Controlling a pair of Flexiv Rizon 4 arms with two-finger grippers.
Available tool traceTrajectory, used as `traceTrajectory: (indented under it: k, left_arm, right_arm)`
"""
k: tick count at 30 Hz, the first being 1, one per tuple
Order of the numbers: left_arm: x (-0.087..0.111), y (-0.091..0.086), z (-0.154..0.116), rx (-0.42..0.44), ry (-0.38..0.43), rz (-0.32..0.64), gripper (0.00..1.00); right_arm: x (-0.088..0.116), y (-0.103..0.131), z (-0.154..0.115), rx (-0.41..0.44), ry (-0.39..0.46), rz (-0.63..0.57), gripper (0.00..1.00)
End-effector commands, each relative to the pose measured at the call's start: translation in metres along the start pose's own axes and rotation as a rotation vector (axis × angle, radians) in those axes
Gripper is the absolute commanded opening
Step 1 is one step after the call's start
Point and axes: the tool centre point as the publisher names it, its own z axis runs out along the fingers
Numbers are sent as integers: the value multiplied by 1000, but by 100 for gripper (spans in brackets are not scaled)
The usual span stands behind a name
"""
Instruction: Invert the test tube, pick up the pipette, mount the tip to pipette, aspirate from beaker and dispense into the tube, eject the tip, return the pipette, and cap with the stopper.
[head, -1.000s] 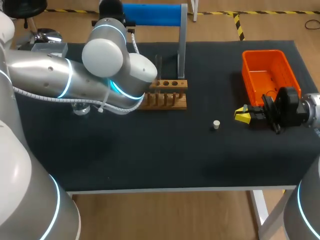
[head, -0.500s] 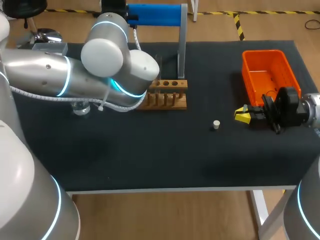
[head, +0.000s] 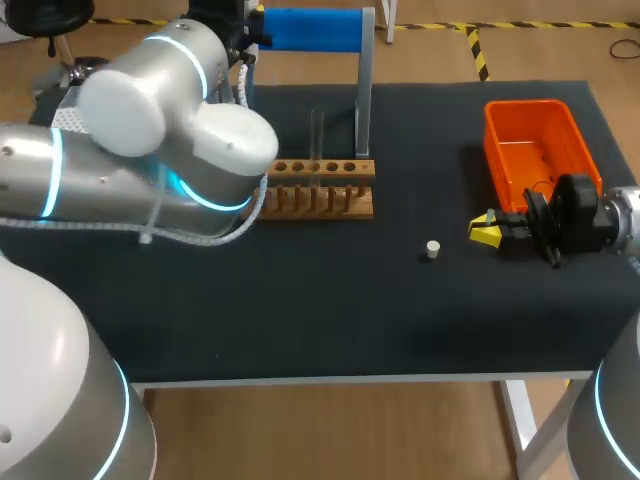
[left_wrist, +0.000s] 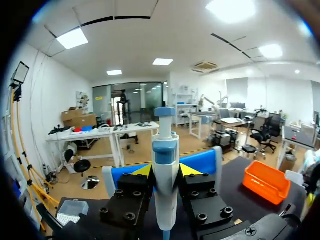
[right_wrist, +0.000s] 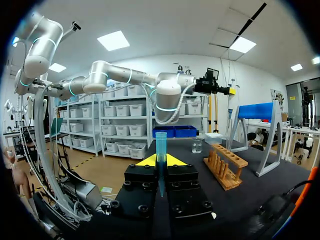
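In the left wrist view my left gripper (left_wrist: 165, 170) is shut on a white and blue pipette (left_wrist: 165, 150), held upright in front of the blue pipette stand (head: 310, 28). My left arm (head: 170, 130) bends over the table's back left. At the right, my right gripper (head: 485, 230) is shut on a slim blue pipette tip (right_wrist: 160, 142) that points downward. A clear test tube (head: 316, 135) stands in the wooden rack (head: 320, 188). On the mat between rack and right gripper lies the small white stopper (head: 432, 249). A glass beaker (right_wrist: 198, 145) sits to the left of the rack.
An orange bin (head: 535, 140) stands at the back right, just behind my right gripper. A tip box (left_wrist: 70, 209) sits at the back left corner. The black mat in front of the rack lies bare down to the table's front edge.
My left arm has swung up and toward the left, uncovering the left end of the wooden rack and hiding the beaker in the head view. The right arm has kept still.
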Motion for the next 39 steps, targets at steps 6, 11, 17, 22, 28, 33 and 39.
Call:
traceTrajectory:
  k: [6, 11, 17, 22, 28, 33, 39]
  left_arm:
    - [-6, -5, -48, -137, 511, 46, 0]
    - [-6, -5, -48, -137, 511, 46, 0]
    - [16, -8, -76, -69, 632, 53, 0]
    - [48, -11, -114, 7, 726, 46, 0]
    - [101, -13, -152, 46, 861, 56, 0]
    - [141, -20, -174, 56, 975, 86, 0]
    - [175, -29, -190, 76, 1059, 119, 0]
  right_arm:
    - [1, 0, 0, 1, -1, -1, 0]
    - [1, 0, 0, 1, -1, -1, 0]
    - [1, 0, 0, 1, -1, -1, 0]
    - [1, 0, 0, 1, -1, -1, 0]
    - [1, 0, 0, 1, -1, -1, 0]
    - [1, 0, 0, 1, -1, -1, 0]
    - [1, 0, 0, 1, -1, -1, 0]
